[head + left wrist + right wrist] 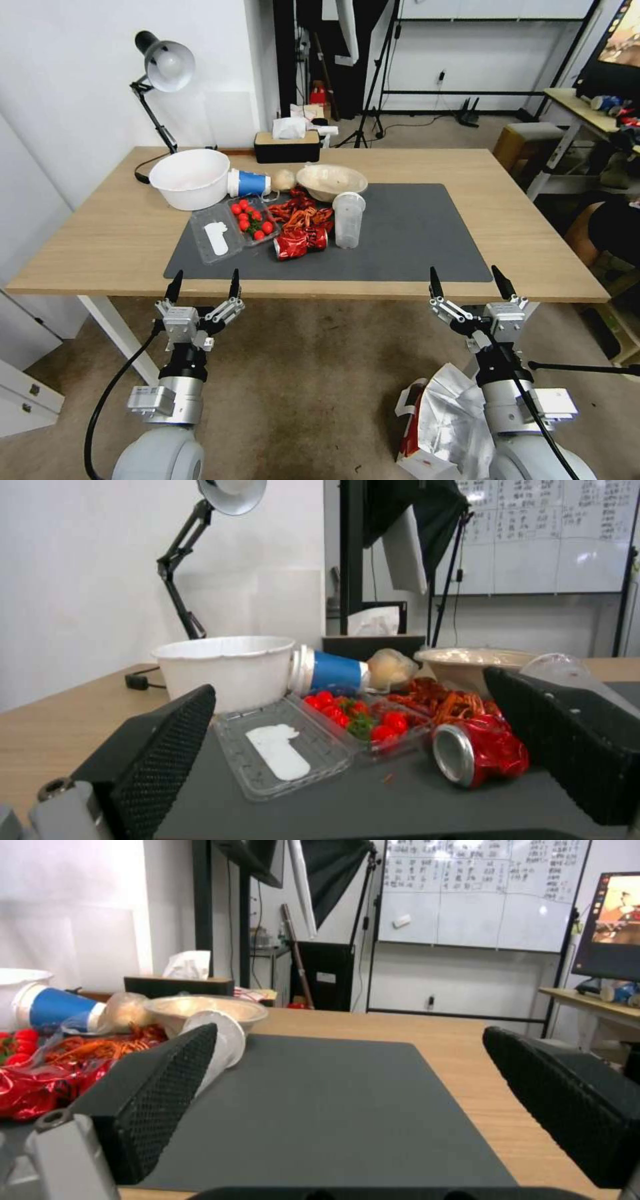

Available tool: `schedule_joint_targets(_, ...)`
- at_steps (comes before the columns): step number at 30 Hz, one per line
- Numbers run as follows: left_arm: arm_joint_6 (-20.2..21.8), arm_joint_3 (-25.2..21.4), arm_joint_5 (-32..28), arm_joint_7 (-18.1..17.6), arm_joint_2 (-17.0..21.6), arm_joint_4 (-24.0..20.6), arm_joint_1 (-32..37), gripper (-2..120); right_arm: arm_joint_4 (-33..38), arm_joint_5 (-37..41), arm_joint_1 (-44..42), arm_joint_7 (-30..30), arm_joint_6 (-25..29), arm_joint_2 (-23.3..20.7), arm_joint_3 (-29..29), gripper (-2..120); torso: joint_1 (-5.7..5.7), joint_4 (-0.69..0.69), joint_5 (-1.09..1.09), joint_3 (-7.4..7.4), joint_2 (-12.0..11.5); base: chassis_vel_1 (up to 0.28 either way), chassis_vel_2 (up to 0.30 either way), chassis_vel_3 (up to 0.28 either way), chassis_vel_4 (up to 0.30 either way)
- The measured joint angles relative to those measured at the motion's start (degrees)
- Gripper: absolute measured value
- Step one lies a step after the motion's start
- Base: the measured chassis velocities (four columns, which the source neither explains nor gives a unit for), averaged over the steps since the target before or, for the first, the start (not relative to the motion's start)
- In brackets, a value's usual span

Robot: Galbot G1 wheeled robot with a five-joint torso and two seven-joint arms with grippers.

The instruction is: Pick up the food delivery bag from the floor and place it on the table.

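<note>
The food delivery bag [445, 420] sits on the floor [300, 387] beside the right arm, not yet lifted. Both the left pincer [203, 285] and right pincer [471, 281] hover spread and empty at the near edge of the cluttered tabletop [507, 220]; the whole job remains.

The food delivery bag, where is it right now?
In the head view, the food delivery bag sits on the floor at the robot's right, beside its right arm and below the right gripper, short of the table.
</note>
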Motion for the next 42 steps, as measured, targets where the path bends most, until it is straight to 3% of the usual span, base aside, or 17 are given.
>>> schedule_joint_targets(9, -0.44, 0.13, 0.58, -0.01, -0.13, 0.3, -0.01, 100, -0.08, 0.02, -0.02, -0.12, 0.06, 0.02, -0.05, 100, -0.6, 0.0, 0.0, -0.7, -1.3, 0.0, 0.0, 0.0, 0.0)
schedule_joint_targets(34, -1.04, 0.18, 1.28, 0.18, -0.11, 0.3, 0.49, 100, 0.15, -0.57, -0.1, -0.12, 0.5, 1.75, -0.42, 100, -3.95, 0.0, 0.0, -4.98, -8.93, 0.0, 0.0, 0.0, 0.0)
schedule_joint_targets(42, -0.94, 0.04, 4.35, -0.08, -0.35, -0.92, 1.01, 100, 0.13, -0.57, -0.2, -0.15, 0.58, 1.88, -0.29, 100, -4.94, 0.0, -0.01, -6.29, -11.25, 0.0, 0.0, 0.0, 0.0)
